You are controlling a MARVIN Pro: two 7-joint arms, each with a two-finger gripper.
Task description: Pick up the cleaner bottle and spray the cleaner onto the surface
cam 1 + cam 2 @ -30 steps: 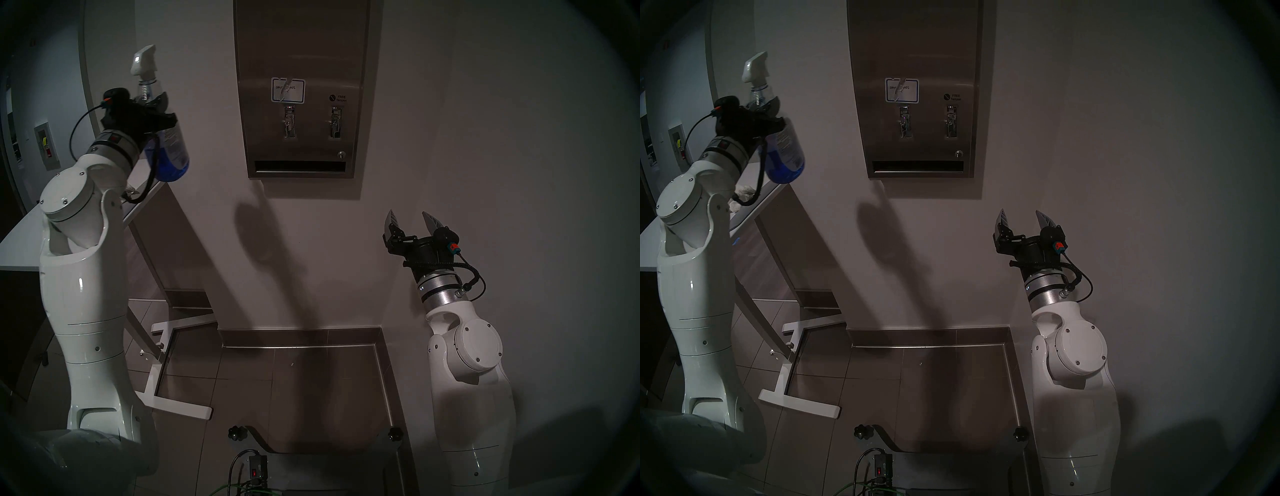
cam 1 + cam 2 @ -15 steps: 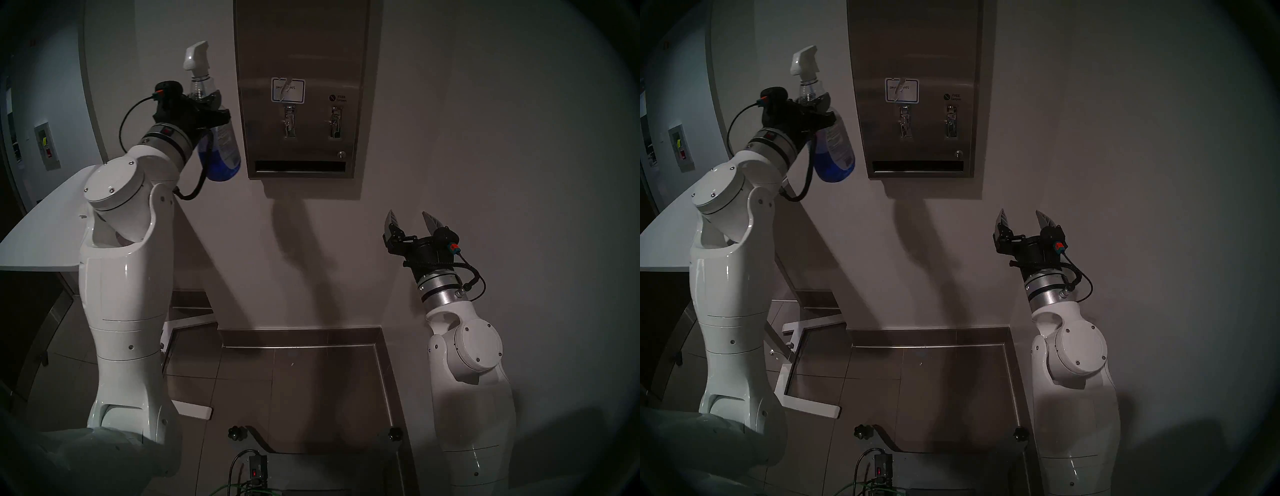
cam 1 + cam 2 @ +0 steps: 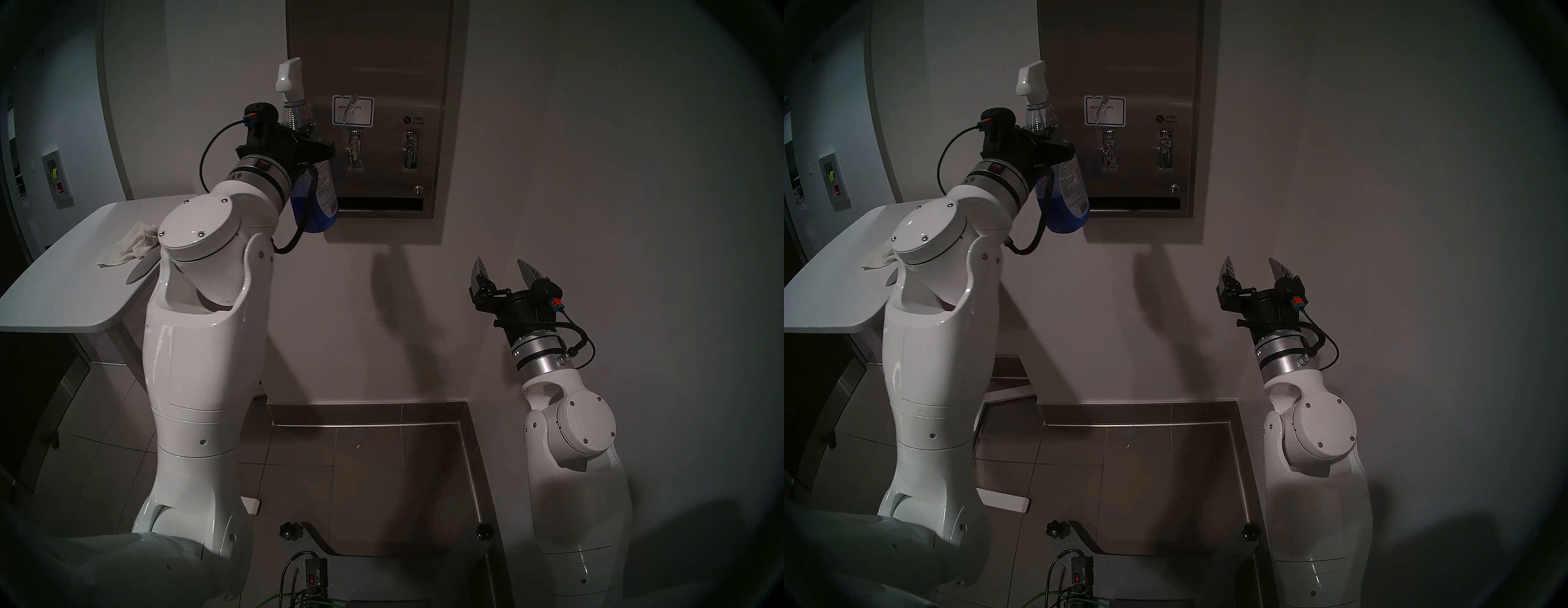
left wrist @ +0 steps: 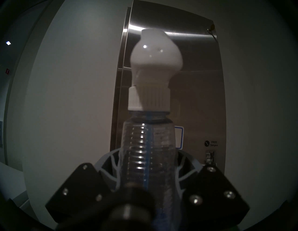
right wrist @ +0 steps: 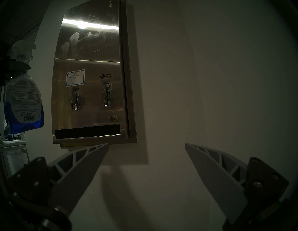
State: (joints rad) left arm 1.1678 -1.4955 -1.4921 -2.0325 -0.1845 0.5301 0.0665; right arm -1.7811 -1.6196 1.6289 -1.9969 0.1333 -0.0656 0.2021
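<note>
The left gripper [image 3: 306, 136] clamps the cleaner bottle [image 3: 316, 199] upright at the steel dispenser front [image 3: 382, 55], beside its left edge. "FREE Tampon" reads on a sticker [image 5: 108, 75]; the bottle label's print is illegible. The right gripper [image 3: 505, 271] hangs spread, empty.

bare wall around right gripper [image 3: 505, 268], apparently unobstructed

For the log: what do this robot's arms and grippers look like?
Both arms have glossy white shells with round joint caps and a brushed metal wrist ring. The left gripper and right gripper have black bodies, grey ribbed triangular fingers, looping black cables and a small orange-and-teal connector.
</note>
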